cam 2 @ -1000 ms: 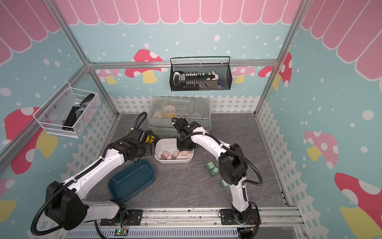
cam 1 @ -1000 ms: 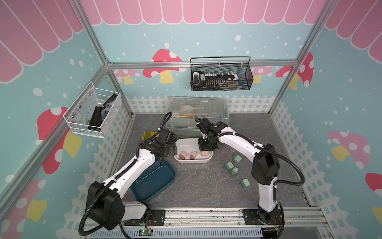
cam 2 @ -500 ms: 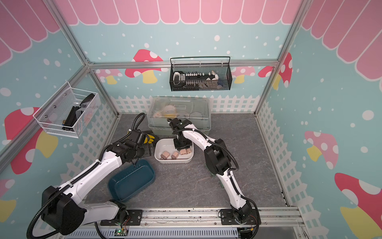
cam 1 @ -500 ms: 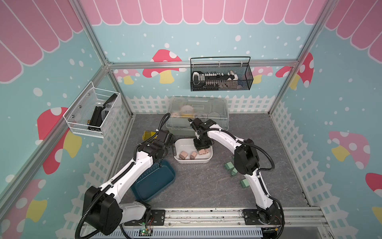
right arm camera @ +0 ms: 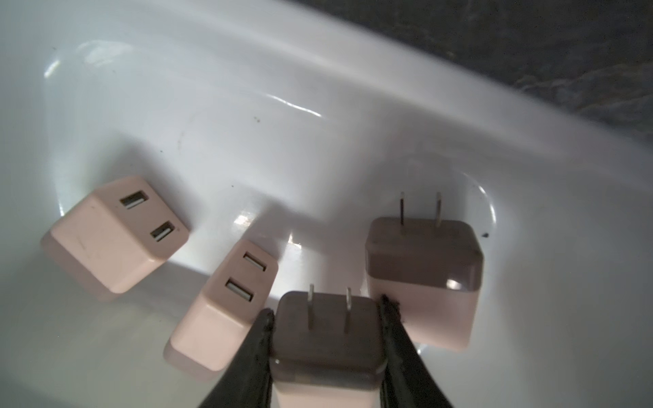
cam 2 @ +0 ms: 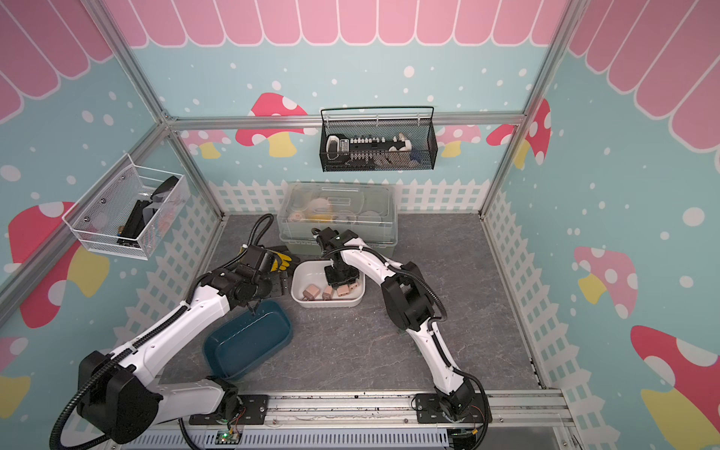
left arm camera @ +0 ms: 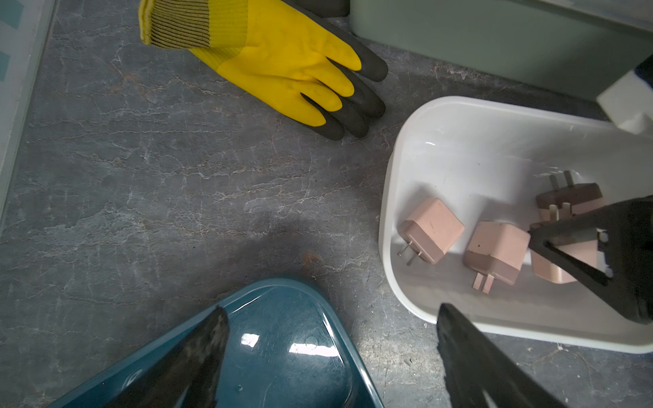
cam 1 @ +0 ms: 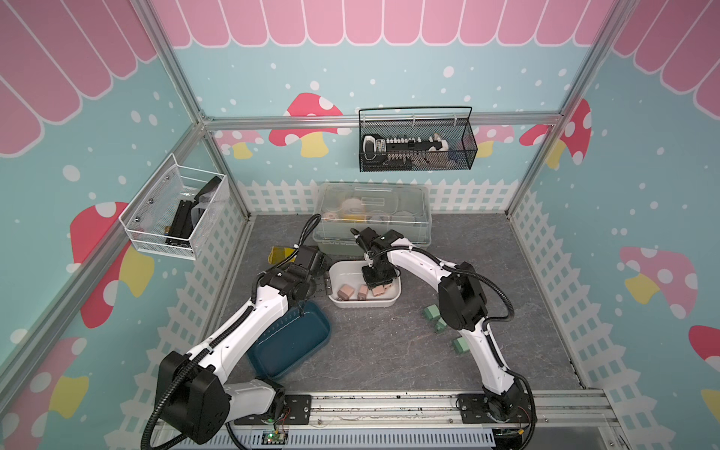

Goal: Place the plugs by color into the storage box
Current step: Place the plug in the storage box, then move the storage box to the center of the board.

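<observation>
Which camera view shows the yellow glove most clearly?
The left wrist view: the yellow glove lies close, cuff and fingers clear. In both top views the left arm hides most of the glove. The right wrist view lacks it.

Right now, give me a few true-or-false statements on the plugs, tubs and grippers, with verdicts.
1. The right gripper is shut on a pink plug within the white tub. True.
2. The teal tub holds plugs. False: it holds none; the green plugs lie on the table by the right arm.
3. The left gripper grips a plug. False: it is open and empty, above the teal tub's corner.
4. Three other pink plugs lie in the white tub. True.
5. The yellow glove lies in the white tub. False: it lies on the table beside it.
</observation>
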